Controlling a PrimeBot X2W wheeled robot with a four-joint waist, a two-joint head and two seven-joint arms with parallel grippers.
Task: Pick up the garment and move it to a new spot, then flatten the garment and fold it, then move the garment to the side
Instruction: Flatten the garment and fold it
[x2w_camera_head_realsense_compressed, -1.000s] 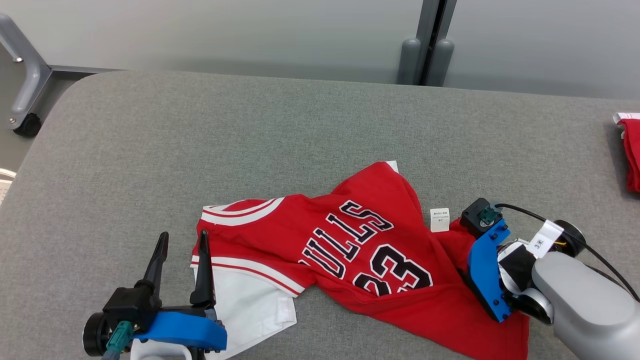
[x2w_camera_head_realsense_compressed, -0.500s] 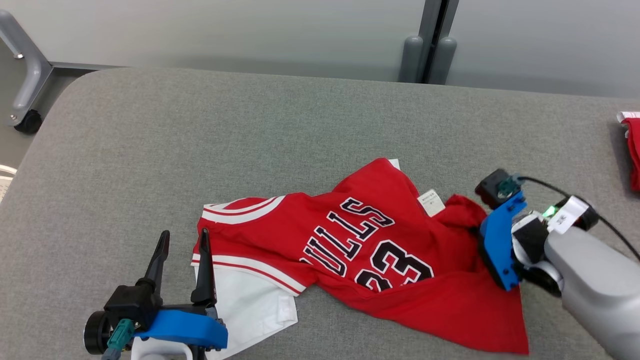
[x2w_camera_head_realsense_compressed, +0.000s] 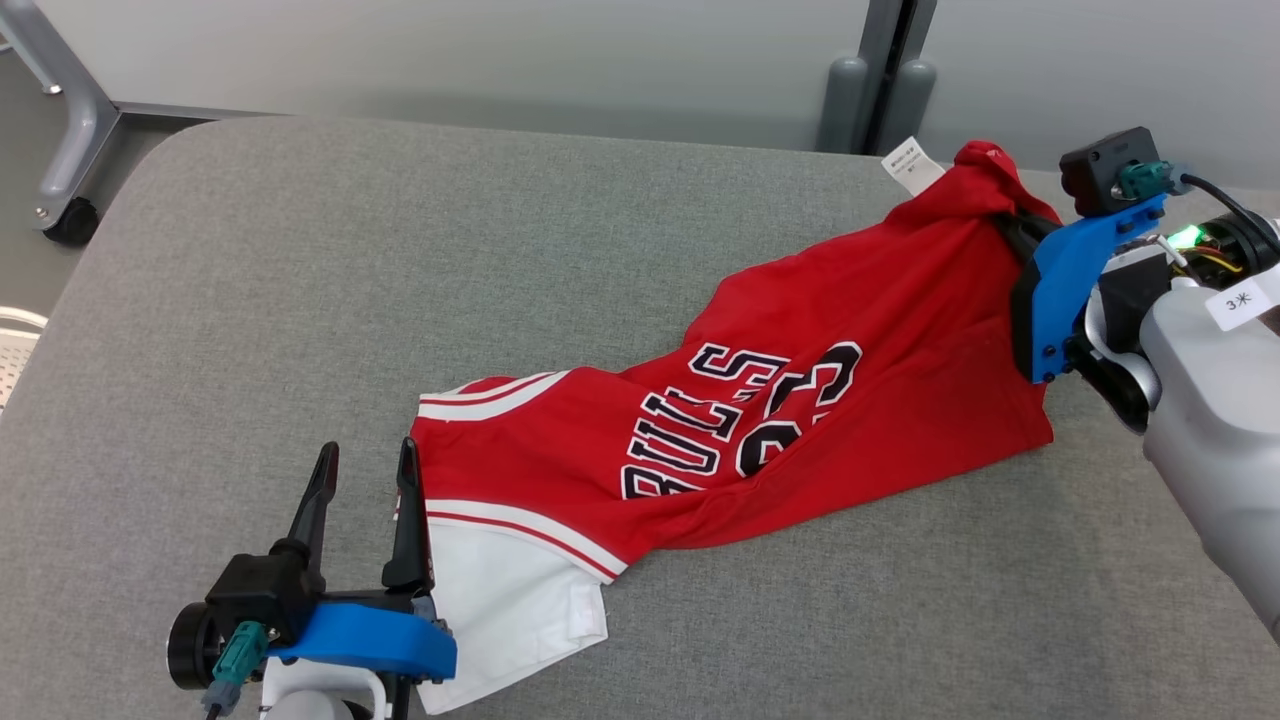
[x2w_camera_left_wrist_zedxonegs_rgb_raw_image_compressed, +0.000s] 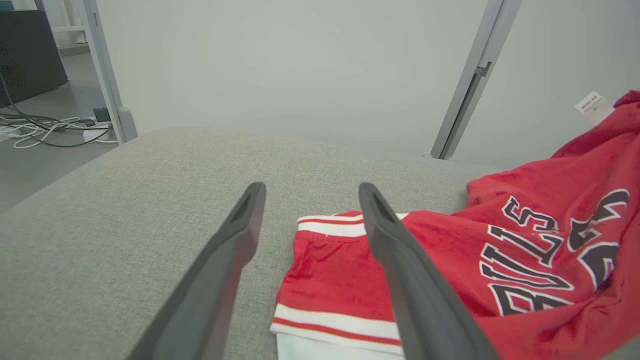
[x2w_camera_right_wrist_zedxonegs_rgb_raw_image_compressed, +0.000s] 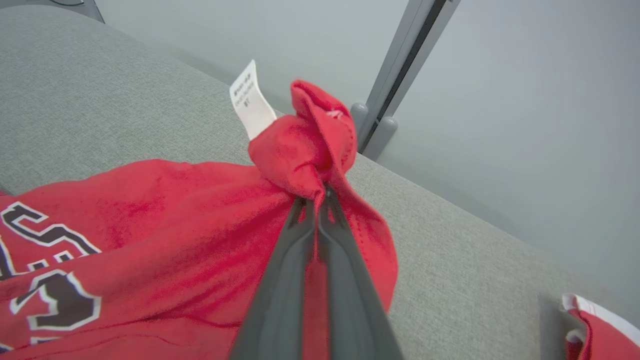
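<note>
The garment (x2w_camera_head_realsense_compressed: 800, 400) is a red jersey with black "BULLS 23" lettering and white-striped trim, stretched across the grey table (x2w_camera_head_realsense_compressed: 400, 250). My right gripper (x2w_camera_head_realsense_compressed: 1012, 225) is shut on a bunched corner of it and holds that end raised at the far right. A white tag (x2w_camera_head_realsense_compressed: 912, 163) sticks out beside the bunch. In the right wrist view the shut fingers (x2w_camera_right_wrist_zedxonegs_rgb_raw_image_compressed: 295, 280) pinch the red fabric (x2w_camera_right_wrist_zedxonegs_rgb_raw_image_compressed: 175, 215) at the right gripper (x2w_camera_right_wrist_zedxonegs_rgb_raw_image_compressed: 317, 192). My left gripper (x2w_camera_head_realsense_compressed: 365, 455) stands open at the jersey's left end, its right finger (x2w_camera_left_wrist_zedxonegs_rgb_raw_image_compressed: 400, 270) over the striped hem (x2w_camera_left_wrist_zedxonegs_rgb_raw_image_compressed: 340, 280).
A white cloth panel (x2w_camera_head_realsense_compressed: 500, 610) lies under the jersey's left end near the table's front edge. Another red and white cloth (x2w_camera_right_wrist_zedxonegs_rgb_raw_image_compressed: 595, 325) sits at the table's far right. Grey posts (x2w_camera_head_realsense_compressed: 870, 100) stand behind the table, and a wheeled frame leg (x2w_camera_head_realsense_compressed: 70, 200) is at the left.
My right gripper has shut on the jersey's right corner and lifted it up and toward the far right, stretching the cloth. The left gripper has stayed put and open.
</note>
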